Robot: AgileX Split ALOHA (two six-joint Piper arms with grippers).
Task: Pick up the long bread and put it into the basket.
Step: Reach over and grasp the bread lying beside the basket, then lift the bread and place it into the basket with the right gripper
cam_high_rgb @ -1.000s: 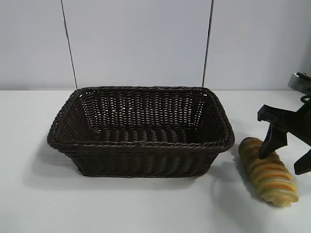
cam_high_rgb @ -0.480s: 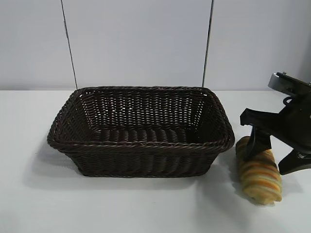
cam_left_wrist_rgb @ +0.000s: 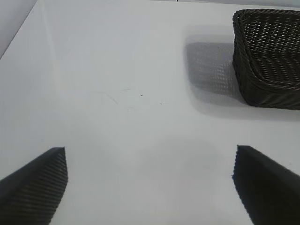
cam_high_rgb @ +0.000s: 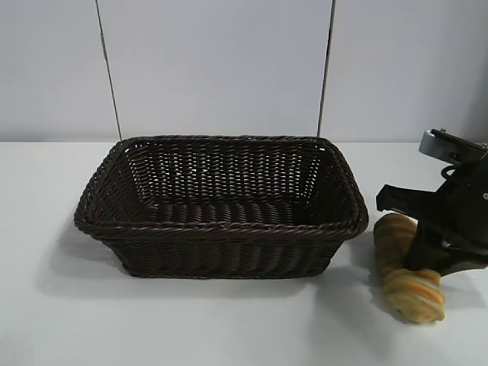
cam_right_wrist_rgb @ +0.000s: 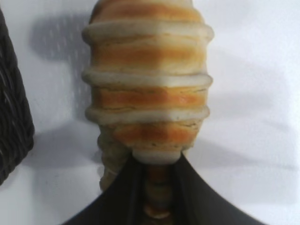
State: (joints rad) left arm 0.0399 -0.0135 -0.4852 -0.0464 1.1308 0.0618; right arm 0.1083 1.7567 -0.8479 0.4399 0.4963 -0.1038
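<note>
The long bread, golden-orange with pale stripes, lies on the white table just right of the basket. My right gripper comes down on its middle and is shut on it. In the right wrist view the black fingers squeeze the long bread into a narrow waist, with the right gripper at its middle. The left gripper hangs open over bare table, out of the exterior view. The basket shows at the edge of the left wrist view.
The dark wicker basket stands in the middle of the table, its right rim close to the bread. A pale wall with two dark seams stands behind. A basket wall edges the right wrist view.
The right gripper has closed from wide open onto the bread's middle. The bread has swung under it, its front end drawing in toward the basket. The left gripper has not moved.
</note>
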